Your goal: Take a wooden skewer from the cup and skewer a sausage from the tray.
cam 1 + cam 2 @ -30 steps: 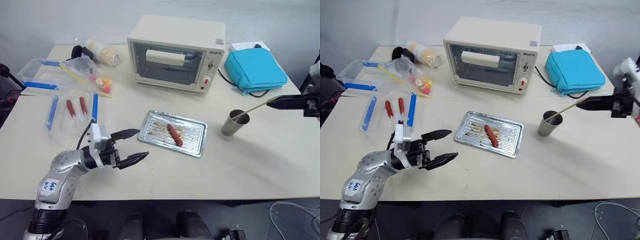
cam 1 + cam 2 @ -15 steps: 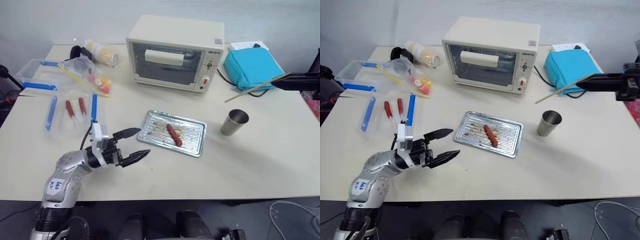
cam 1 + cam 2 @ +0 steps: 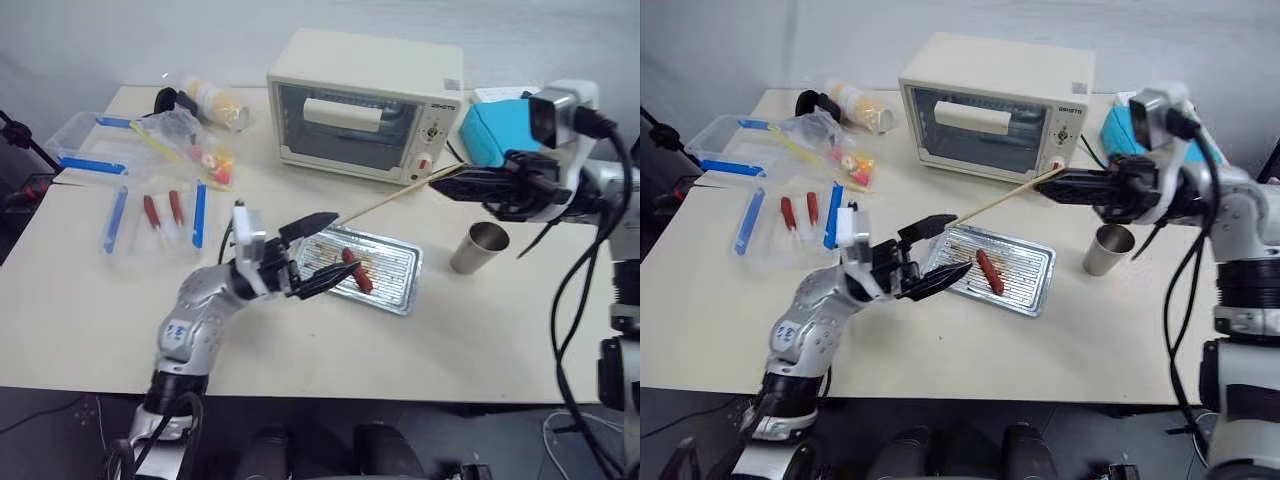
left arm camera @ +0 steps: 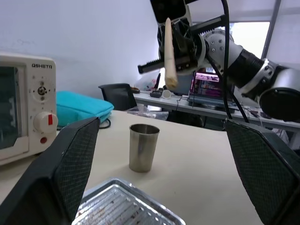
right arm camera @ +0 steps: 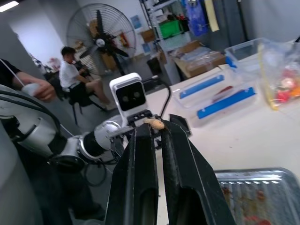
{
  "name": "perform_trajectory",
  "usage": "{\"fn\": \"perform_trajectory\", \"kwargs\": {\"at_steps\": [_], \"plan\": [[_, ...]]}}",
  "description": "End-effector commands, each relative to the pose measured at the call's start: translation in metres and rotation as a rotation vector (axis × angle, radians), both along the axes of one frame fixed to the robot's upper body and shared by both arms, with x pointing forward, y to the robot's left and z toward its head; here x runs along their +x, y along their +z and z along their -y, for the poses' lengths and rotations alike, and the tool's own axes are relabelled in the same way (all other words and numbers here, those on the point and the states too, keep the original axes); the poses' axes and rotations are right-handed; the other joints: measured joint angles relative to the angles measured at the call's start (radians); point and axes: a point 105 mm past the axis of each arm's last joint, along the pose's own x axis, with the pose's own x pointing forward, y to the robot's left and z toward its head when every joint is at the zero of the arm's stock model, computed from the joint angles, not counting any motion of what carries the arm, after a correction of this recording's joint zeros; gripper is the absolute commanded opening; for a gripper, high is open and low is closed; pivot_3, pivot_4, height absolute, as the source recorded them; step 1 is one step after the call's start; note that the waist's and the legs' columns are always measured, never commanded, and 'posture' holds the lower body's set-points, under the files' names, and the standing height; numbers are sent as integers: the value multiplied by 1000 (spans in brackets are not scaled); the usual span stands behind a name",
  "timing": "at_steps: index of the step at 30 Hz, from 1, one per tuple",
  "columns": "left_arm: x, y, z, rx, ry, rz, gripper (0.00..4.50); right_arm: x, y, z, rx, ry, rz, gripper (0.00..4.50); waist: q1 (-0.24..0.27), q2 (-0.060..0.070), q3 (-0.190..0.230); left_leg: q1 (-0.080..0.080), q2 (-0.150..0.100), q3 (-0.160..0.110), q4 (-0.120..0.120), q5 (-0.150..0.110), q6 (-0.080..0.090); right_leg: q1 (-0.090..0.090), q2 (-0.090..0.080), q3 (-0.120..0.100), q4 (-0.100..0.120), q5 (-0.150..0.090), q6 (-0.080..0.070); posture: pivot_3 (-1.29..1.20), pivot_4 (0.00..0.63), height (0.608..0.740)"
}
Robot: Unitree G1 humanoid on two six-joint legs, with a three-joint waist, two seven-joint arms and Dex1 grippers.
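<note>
Skewer point(image 3: 385, 200) is hanging in the air over the tray point(image 3: 395, 285), pinched at its far end by the closed R tool point(image 3: 447, 184). L tool point(image 3: 318, 250) is hovering wide open w/ nothing in it by the tray's near-left edge; sausage point(image 3: 356, 270) is lying in the tray, cup point(image 3: 478, 248) standing on the tabletop point(image 3: 500, 320) to the right.

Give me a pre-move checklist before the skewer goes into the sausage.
1. Right gripper shut on wooden skewer: ok.
2. Skewer clear of cup: ok.
3. Sausage lying in tray, unobstructed: ok.
4. Left gripper open, holding nothing: ok.
5. Left gripper over the tray's near-left edge, off the sausage: ok.
6. Skewer tip lined up with sausage: not ok, tip sits above and to the left of it.
</note>
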Motion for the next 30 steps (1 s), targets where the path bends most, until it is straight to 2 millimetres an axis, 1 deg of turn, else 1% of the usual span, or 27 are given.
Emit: {"fn": "perform_trajectory", "kwargs": {"at_steps": [1, 4, 7, 11, 16, 19, 21, 22, 23, 28, 30], "plan": [[-4, 9, 10, -22, -22, 50, 4500, -10, 8, -5, 36, 24, 43, 26, 0, 0, 0, 0, 0, 0, 0, 0, 0, 0, 0, 0, 0, 0, 0, 0, 150, 740], [-7, 14, 13, -43, -33, 61, 4500, -11, 2, -10, 38, 24, 36, 26, -1, 0, 0, -1, 0, -1, 1, 0, 0, 0, 0, -1, -1, 0, 0, 0, 150, 740], [-8, 17, 10, -65, -25, 58, 4500, -12, -1, -12, 38, 22, 29, 26, -1, 0, 0, -2, 0, -2, 3, 0, 0, 0, 0, -2, 1, 0, 0, 0, 150, 740], [-9, 25, 6, -104, -14, 55, 4500, -16, -4, -11, 40, 14, 16, 26, -1, 0, 0, -5, 0, -5, 5, 0, 0, -1, 0, -3, 2, 0, 0, 0, 150, 740], [-11, 27, 9, -105, -37, 51, 4500, -15, -9, -9, 29, -7, 8, 26, -1, 0, 0, -7, 0, -6, 6, -1, 1, -1, 0, -5, 1, 0, 0, 0, 150, 740], [-11, 26, 11, -102, -39, 48, 3937, -15, -8, -12, 38, -7, 11, 0, -1, 0, 0, -7, 0, -7, 7, -1, 1, -1, 0, -6, 1, 0, 0, 0, 150, 740], [-11, 26, 11, -102, -39, 46, 3363, -15, -8, -13, 39, -6, 10, 0, -1, 0, 0, -7, 0, -7, 7, -1, 1, -1, 0, -6, 1, 0, 0, 0, 150, 740], [-11, 26, 12, -102, -40, 46, 3004, -15, -9, -13, 40, -6, 9, 0, -1, 0, 0, -7, 0, -7, 7, -1, 1, -1, 0, -6, 1, 0, 0, 0, 150, 740], [-11, 26, 12, -102, -40, 46, 2780, -15, -9, -13, 40, -6, 9, 0, -1, 0, 0, -7, 0, -7, 7, -1, 1, -1, 0, -6, 1, 0, 0, 0, 150, 740], [-10, 26, 12, -103, -36, 44, 1154, -15, -10, -14, 40, -7, 2, 0, -1, 0, 0, -7, 0, -7, 7, -1, 1, -1, 0, -7, 1, 0, 0, 0, 150, 740], [-10, 25, 12, -104, -34, 43, 575, -16, -12, -15, 37, -6, 0, 0, -1, 0, 0, -7, 0, -7, 7, -1, 1, -1, 0, -7, 1, 0, 0, 0, 150, 740]]}}
